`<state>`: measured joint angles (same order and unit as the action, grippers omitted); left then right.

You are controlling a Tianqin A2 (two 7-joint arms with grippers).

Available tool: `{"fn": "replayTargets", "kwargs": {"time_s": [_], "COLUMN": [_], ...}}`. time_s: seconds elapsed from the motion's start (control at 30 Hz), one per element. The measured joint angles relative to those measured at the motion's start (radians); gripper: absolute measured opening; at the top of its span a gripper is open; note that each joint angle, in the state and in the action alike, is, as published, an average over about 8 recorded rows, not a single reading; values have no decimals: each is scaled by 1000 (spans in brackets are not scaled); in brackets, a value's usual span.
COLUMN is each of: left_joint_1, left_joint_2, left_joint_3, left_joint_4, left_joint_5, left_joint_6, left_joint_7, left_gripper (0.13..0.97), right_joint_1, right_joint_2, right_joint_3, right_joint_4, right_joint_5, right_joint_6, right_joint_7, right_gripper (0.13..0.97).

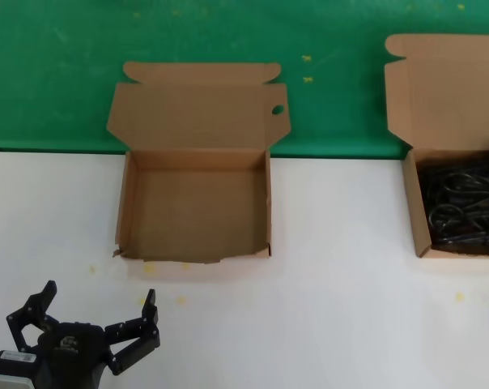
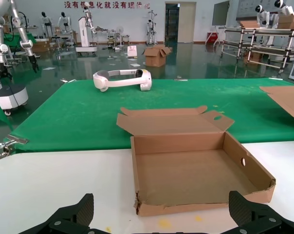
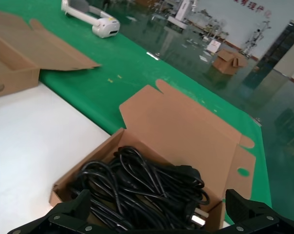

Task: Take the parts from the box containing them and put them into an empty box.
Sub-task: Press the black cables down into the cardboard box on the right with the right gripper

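**Right arm poised over the cable box, left arm waiting low**

Head view: the empty box (image 1: 197, 212) sits centre-left of the frame, its lid flap folded back onto the green mat (image 1: 58, 73), a round hole near the flap's right corner and a ragged front edge. It holds nothing. The box containing them (image 1: 439, 105) lies at the right edge, flap also thrown back, so both interiors face up for reaching in. The parts (image 1: 463, 207) fill it as a dark tangle. The left gripper (image 1: 95, 320) rests at lower left over the white table (image 1: 342, 267), fingers spread apart, well short of either box; I judge it parked. The right gripper is out of this frame.

Left wrist view: the empty box (image 2: 195, 170) lies ahead, centre frame, nothing inside. The left gripper's black fingertips (image 2: 74, 214) show apart at the bottom corners.

Right wrist view: the parts (image 3: 137, 187) lie in the lower middle, looped bundles running roughly along the box's length, a plug (image 3: 198, 217) towards lower right. The right gripper (image 3: 156, 222) hangs just above them, fingers apart on either side, holding nothing — probably lined up for a first grasp.
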<state>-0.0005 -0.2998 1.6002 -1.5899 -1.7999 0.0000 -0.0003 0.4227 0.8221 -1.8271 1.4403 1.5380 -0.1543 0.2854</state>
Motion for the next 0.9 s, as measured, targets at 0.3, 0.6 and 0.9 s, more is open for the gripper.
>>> {"fn": "replayTargets", "kwargs": {"time_s": [0.3,0.6,0.9], "left_joint_1": [0,0,0], "left_joint_2": [0,0,0], "left_joint_3": [0,0,0], "left_joint_4": [0,0,0], "left_joint_5": [0,0,0], "left_joint_6": [0,0,0], "left_joint_7": [0,-1,-1], "left_gripper": [966,966,966], "right_joint_1": [75,149,298], "right_joint_2": [-8,-50,-121], "right_joint_3": [82,78,136], "right_joint_4": [-34,-149,-391], "right_joint_5": [-204,-161,39], "right_joint_6": [-130,-191,-323], "right_joint_7": [85,-95,-467], "right_gripper": [966,966,966]}}
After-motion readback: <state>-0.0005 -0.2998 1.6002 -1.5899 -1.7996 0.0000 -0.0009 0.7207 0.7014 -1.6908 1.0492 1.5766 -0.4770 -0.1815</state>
